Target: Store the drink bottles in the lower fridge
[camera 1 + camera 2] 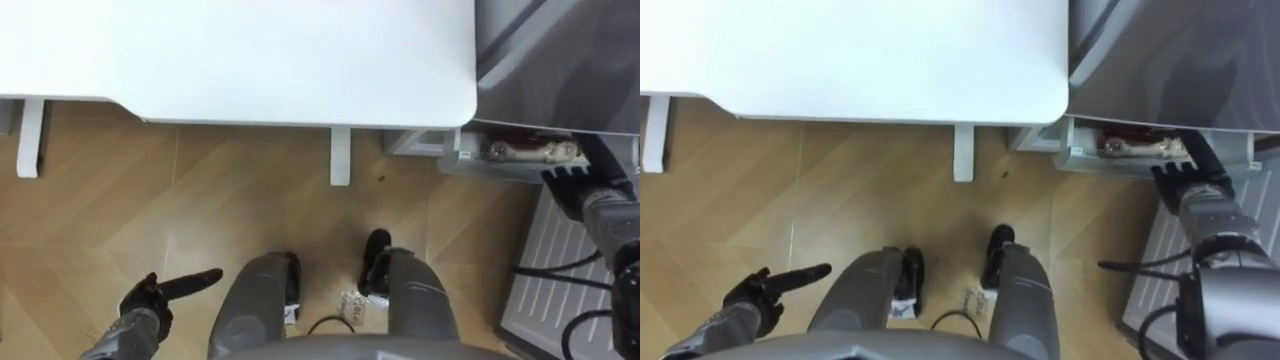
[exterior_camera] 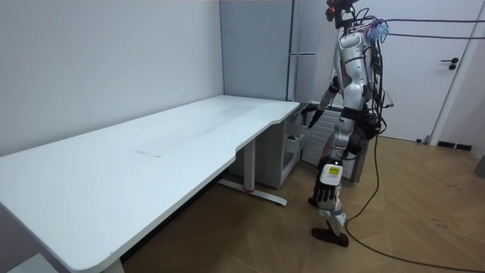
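The tall grey fridge stands to my right, just past the white table's corner. Low on it, a pale shelf juts out with a reddish-white item lying in it. My right hand reaches to that shelf's right end, its fingers straight and touching the edge, holding nothing. In the room view the same hand stretches toward the fridge. My left hand hangs low at my left side over the floor, fingers straight and empty.
The white table fills the space ahead, with its legs on the wooden floor. A white ribbed panel lies low at the right, under my right arm. A grey cabinet sits under the table's end.
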### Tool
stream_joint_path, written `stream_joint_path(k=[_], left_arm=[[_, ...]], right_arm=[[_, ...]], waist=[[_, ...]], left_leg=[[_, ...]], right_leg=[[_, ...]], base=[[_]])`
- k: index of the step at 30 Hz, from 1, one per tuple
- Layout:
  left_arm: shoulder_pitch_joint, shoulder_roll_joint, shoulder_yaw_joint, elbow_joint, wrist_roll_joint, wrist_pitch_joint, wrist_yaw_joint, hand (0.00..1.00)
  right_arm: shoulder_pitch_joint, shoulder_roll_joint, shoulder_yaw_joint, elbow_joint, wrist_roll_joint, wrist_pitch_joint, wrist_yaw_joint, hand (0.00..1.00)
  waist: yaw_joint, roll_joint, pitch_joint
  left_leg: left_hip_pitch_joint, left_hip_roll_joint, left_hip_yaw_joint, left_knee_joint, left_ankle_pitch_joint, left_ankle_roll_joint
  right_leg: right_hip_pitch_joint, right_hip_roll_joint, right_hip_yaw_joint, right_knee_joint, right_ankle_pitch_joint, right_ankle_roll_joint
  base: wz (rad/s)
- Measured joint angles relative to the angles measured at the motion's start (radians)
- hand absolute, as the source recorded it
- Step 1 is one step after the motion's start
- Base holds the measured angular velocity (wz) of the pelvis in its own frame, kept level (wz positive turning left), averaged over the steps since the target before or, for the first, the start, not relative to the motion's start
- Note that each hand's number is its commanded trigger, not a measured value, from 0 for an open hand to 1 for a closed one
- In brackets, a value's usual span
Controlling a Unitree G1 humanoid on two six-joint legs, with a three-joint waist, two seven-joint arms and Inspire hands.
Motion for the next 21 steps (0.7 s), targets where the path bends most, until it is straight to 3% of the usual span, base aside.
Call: stream_joint_path(k=[9, 13, 21], left_arm=[[-0.003, -0.014, 0.000, 0.068, 0.000, -0.002, -0.052, 0.00], [0.002, -0.020, 0.001, 0.064, 0.004, -0.002, -0.054, 0.00], [-0.008, -0.022, 0.013, 0.069, 0.006, -0.003, -0.033, 0.00]], right_arm=[[0.070, 0.035, 0.000, 0.017, -0.017, -0.011, -0.001, 0.00], [0.090, 0.060, -0.002, 0.018, -0.110, -0.038, -0.026, 0.00], [0.105, 0.078, 0.000, 0.014, -0.218, -0.045, -0.110, 0.00]], waist=[[-0.025, 0.001, 0.0007], [-0.031, 0.008, 0.0033], [-0.018, 0.022, 0.0019]], left_leg=[[0.020, 0.001, 0.013, -0.018, 0.005, -0.006], [0.015, 0.000, 0.013, -0.019, 0.006, -0.007], [-0.039, 0.000, 0.016, -0.011, 0.008, -0.004]], right_leg=[[0.013, 0.006, 0.009, -0.013, 0.007, -0.005], [0.010, 0.007, 0.007, -0.026, 0.009, -0.006], [-0.047, 0.009, 0.011, -0.017, 0.014, -0.004]], base=[[-0.05], [0.00], [-0.01]])
